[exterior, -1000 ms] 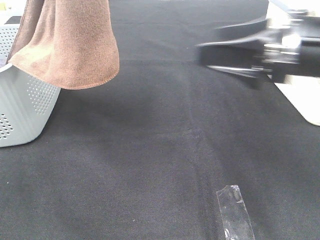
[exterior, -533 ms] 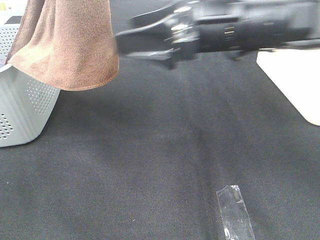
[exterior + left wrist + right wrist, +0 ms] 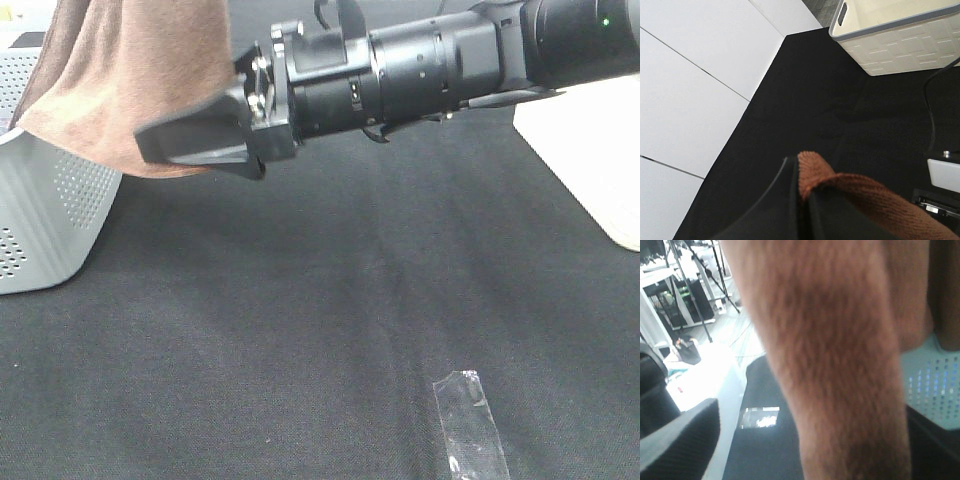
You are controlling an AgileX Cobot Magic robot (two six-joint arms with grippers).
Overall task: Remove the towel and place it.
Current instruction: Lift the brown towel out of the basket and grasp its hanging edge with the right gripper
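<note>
So the brown towel (image 3: 130, 70) is hanging up in the air at the far left. Its lower end is dangling over the top edge of the grey perforated basket (image 3: 45, 220). I can't tell if it's actually brushing the rim. The left gripper (image 3: 801, 182) is doing the holding: it's clamped tight on a folded edge of the plush, and from its own camera you can see the cloth pinched between the dark jaws. The right gripper (image 3: 175, 143) is reaching way over from the right side, past the middle. Its jaws are spread wide with the hanging part of the towel sitting between them, not squeezing it. From that wrist cam, fuzzy brown is filling the gap between the fingers (image 3: 682, 440). Under it all is a black tablecloth (image 3: 330, 330). A strip of clear tape (image 3: 468, 420) is lying near the front, and a cream bin (image 3: 590, 170) is sitting off at the right edge.
</note>
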